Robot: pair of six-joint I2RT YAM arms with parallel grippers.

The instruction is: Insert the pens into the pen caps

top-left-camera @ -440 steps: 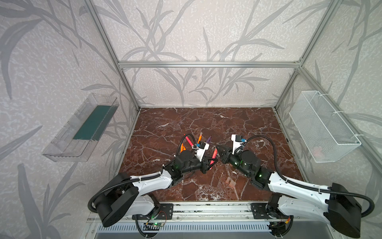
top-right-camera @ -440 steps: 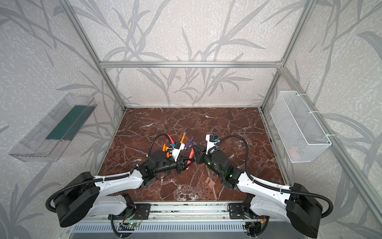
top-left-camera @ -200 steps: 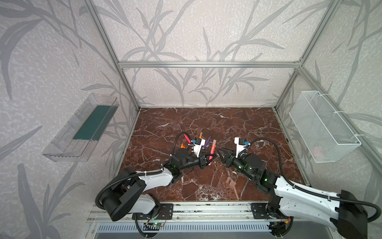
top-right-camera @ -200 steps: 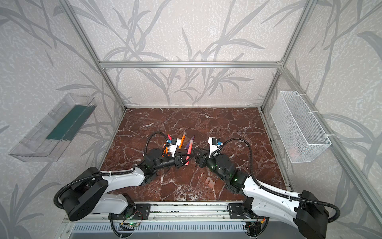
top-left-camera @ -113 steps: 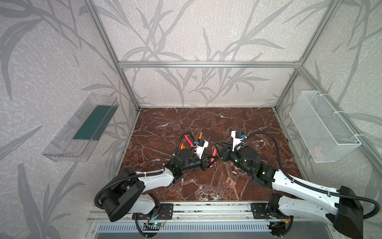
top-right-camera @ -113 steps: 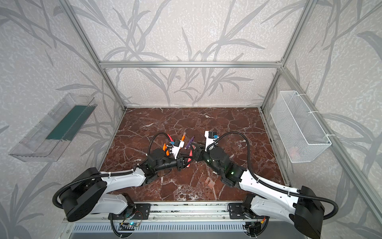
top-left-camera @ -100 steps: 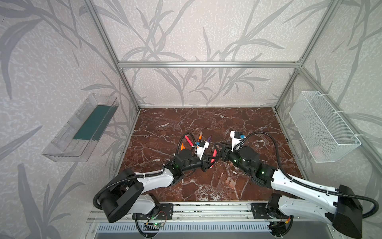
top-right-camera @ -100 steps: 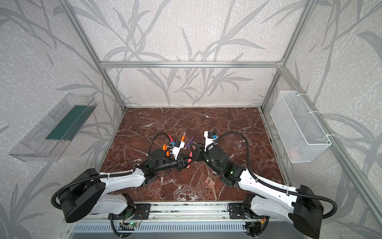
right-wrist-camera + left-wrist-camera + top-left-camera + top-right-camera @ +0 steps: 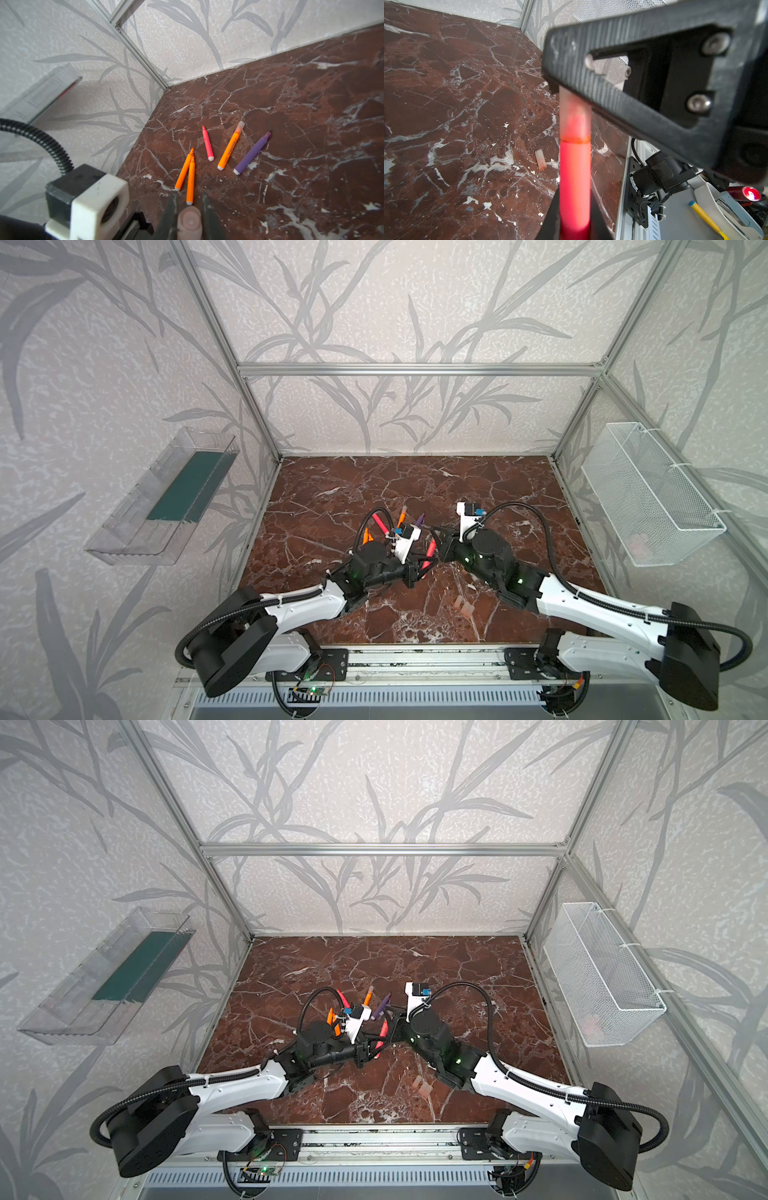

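Left gripper hangs well above the floor, just beyond two loose caps that lie side by side nearest the front rail, beside the right arm. Its jaws are clenched on the lower barrel of the held pen, red-pink, which tilts up and away to the right gripper. From the left wrist the held pen rises from between the two fingers and its tip sits inside a pale cap; the cap's far end is hidden behind a finger of the right gripper. From the right wrist that cap shows end-on, pinched between the right jaws, which are closed on it. Farther back, five pens lie flat on the floor beyond the grippers: an orange pair lying against each other near the tips, a pink pen, a capped orange pen and a purple pen, fanned with their white butts toward the arms. Whether the purple tip wears a cap cannot be told. Farthest off, a clear tray hangs on the left wall and a wire basket on the right wall.
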